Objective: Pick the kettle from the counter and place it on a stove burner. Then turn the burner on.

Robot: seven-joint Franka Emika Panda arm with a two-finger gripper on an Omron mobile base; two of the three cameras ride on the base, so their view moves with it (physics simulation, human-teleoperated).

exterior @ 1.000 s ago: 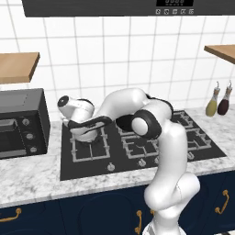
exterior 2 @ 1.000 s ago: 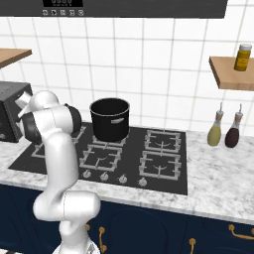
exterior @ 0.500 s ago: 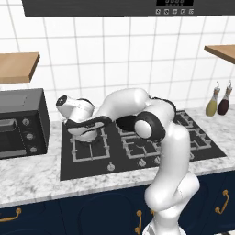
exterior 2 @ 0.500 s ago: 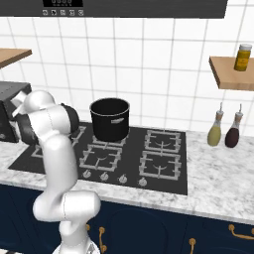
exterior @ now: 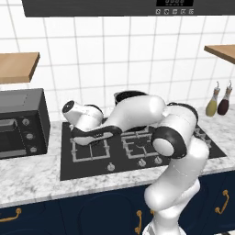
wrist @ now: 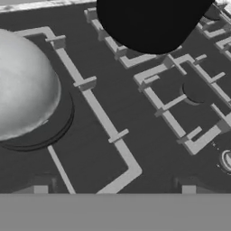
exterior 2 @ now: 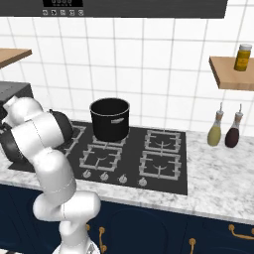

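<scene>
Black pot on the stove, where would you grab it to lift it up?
Probably by its rim, coming straight down. The black pot stands upright with its top open, so one finger could go inside the thin wall and one outside. The small handle on its front looks too flat to pinch easily.

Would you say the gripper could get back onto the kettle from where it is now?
Probably yes. The kettle sits on the large burner grate right beside the open gripper, with nothing between them; the black stockpot stands further back.
</scene>
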